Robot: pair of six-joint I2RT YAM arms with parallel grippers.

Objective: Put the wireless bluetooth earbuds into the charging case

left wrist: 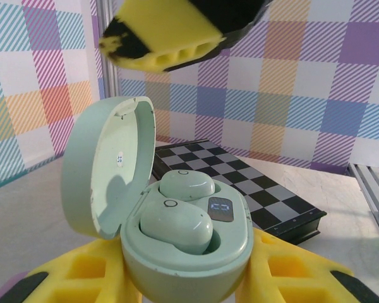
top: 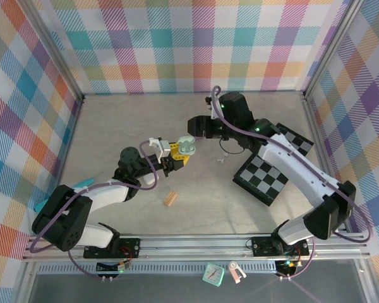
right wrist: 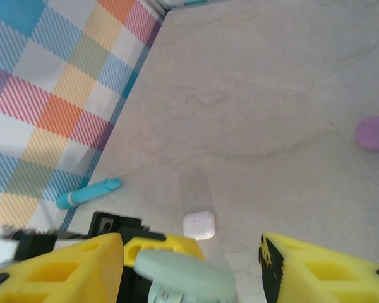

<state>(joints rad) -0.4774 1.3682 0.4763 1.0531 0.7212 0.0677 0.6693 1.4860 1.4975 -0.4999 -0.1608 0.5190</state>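
Observation:
A pale green charging case [left wrist: 196, 252] stands open with its lid [left wrist: 104, 170] swung to the left. Two pale green earbuds [left wrist: 177, 227] sit in its wells next to a small lit display [left wrist: 220, 207]. My left gripper [left wrist: 189, 281] is shut on the case, its yellow fingers [left wrist: 82, 278] on either side of the body. In the top view the case [top: 186, 146] is held above the table's middle. My right gripper [right wrist: 192, 278] hangs open just above it, with the lid [right wrist: 183, 274] below its spread yellow fingers [right wrist: 57, 271]. Small whitish buds [top: 222, 159] lie on the table.
A checkerboard [top: 262, 178] lies at the right under the right arm. A white case [right wrist: 199, 225] and a purple case [right wrist: 374, 132] rest on the table. A blue pen [top: 85, 184] sits at the left. A tan ridged block [top: 170, 199] lies in front of the left gripper.

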